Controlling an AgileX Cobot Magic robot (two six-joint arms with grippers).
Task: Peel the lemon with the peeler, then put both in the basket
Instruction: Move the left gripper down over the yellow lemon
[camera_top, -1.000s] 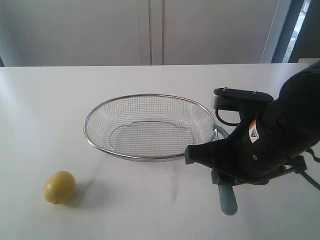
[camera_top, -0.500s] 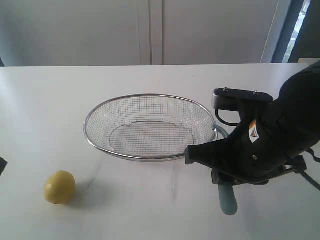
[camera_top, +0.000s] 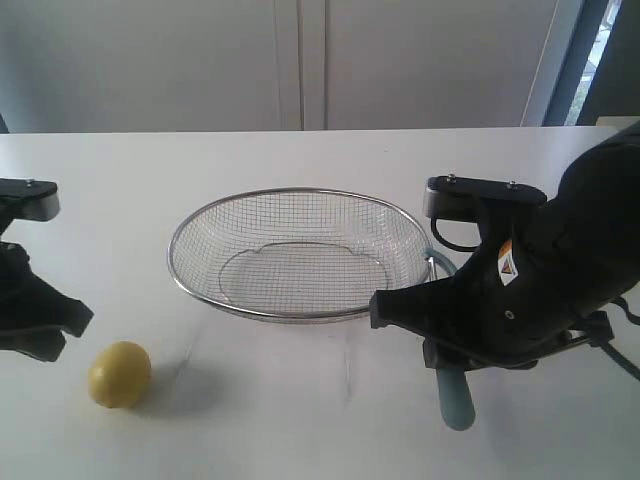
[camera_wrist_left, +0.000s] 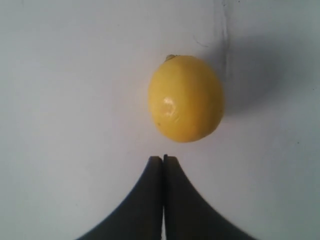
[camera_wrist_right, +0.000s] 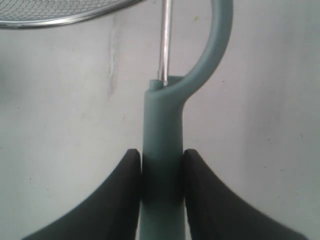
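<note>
L gripper (camera_wrist_left: 163, 158): fingers pressed together tip to tip, nothing between them. Lemon (camera_wrist_left: 186, 98) sits on the white table (camera_top: 300, 430) just ahead of the tips. It is offset a bit to one side and apart from them, no contact. Small stem nub on the lemon's far end, away from the gripper. Skin looks whole and glossy, w/ a shadow on the side away from the fingers. In the ext view the L arm shows at the frame edge, w/ the lemon just beside it and lower.

R gripper (camera_wrist_right: 161, 153): closed onto the peeler (camera_wrist_right: 162, 115), one finger each side of the teal handle, both pads touching it. Curved head and thin metal blade run out ahead of the fingers. Handle butt sticks out behind the gripper, seen in the ext view. The peeler is lifted, not lying on the table.

Basket (camera_top: 290, 316): ahead of the R gripper, past the peeler head, upright on the table. Peeler head is just beside the rim; can't tell if touching. Nothing seen inside the mesh. Basket lies between the two grippers, nearer the R one. Lemon is well apart from the R gripper, on the far side of the basket from it.
</note>
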